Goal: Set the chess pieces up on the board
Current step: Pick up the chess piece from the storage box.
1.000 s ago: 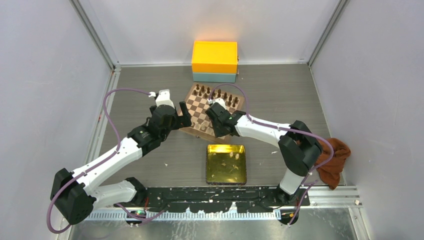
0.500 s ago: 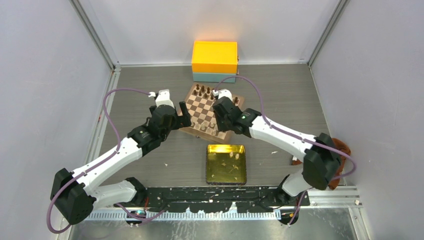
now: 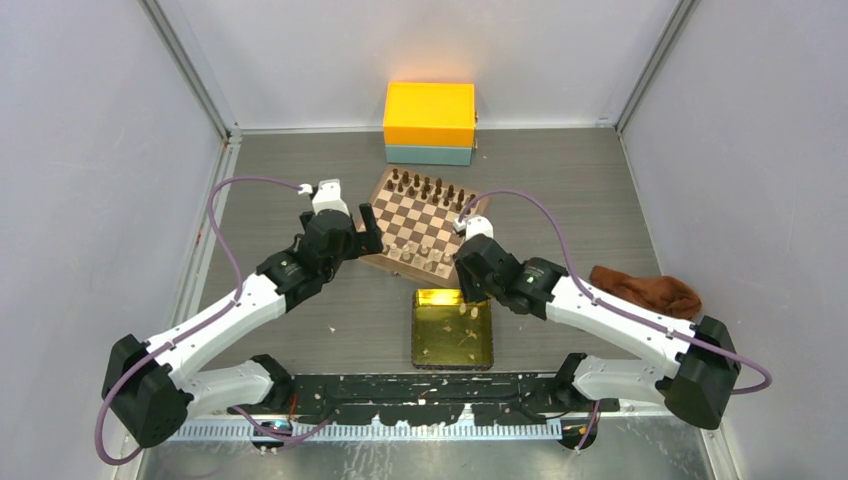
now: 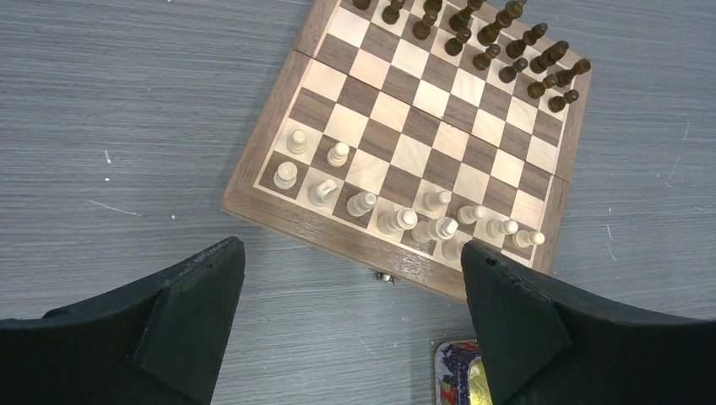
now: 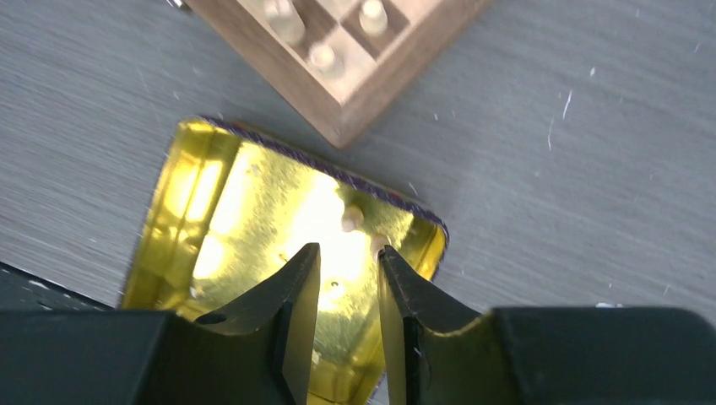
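The board point(image 3: 424, 216) lies slightly turned at mid table. Several cream chess pieces point(image 3: 414, 254) stand on its near rows, seen closer in the left wrist view point(image 4: 397, 221). Dark pieces point(image 3: 425, 187) fill the far rows. My left gripper point(image 3: 368, 228) hovers open and empty just left of the board's near edge point(image 4: 350, 253). My right gripper point(image 3: 468, 283) is over the gold tin tray point(image 3: 417, 330), its jaws a little apart and empty point(image 5: 348, 251). Two cream pieces point(image 5: 352, 218) lie in the tray point(image 5: 228, 219) just beyond the fingertips.
A yellow box on a teal base point(image 3: 430, 122) stands behind the board. A brown cloth point(image 3: 645, 292) lies at the right. Grey walls close in both sides. The board's near corner point(image 5: 338, 118) sits just above the tray.
My right arm has pulled back from over the board's right side to the far edge of the gold tray. The brown cloth is now uncovered. The left arm has not moved.
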You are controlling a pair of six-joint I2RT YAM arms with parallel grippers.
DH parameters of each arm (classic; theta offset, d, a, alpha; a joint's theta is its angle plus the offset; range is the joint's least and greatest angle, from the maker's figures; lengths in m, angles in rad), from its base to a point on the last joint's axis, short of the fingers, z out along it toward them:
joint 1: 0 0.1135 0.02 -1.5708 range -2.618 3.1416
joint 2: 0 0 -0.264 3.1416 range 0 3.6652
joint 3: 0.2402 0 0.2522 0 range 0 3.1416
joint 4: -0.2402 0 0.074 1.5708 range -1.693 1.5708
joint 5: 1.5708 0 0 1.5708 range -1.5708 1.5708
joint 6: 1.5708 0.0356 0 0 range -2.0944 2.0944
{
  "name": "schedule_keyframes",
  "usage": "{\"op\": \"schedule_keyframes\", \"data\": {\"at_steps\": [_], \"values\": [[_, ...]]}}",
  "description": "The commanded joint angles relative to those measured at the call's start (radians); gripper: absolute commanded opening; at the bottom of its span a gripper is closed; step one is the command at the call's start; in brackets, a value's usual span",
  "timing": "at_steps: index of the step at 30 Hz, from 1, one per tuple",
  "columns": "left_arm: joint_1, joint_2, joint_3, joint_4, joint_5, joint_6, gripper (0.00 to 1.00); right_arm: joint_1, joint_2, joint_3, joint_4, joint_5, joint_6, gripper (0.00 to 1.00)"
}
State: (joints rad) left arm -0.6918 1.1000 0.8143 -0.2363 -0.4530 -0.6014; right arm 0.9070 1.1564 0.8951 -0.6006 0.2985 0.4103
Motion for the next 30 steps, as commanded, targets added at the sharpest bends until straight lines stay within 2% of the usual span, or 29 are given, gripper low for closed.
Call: {"op": "schedule_keyframes", "data": {"at_steps": [1,8,30], "values": [[-0.003,0.004,0.025,0.046,-0.016,-0.001,1.0,0.01,-0.059,-0.071,0.016,-0.017,0.044,0.38],[-0.004,0.001,0.02,0.046,-0.017,-0.002,1.0,0.021,-0.039,-0.132,0.074,-0.044,0.048,0.4],[-0.003,0.009,0.01,0.058,-0.018,-0.003,1.0,0.026,0.127,-0.143,0.181,-0.059,0.006,0.42]]}}
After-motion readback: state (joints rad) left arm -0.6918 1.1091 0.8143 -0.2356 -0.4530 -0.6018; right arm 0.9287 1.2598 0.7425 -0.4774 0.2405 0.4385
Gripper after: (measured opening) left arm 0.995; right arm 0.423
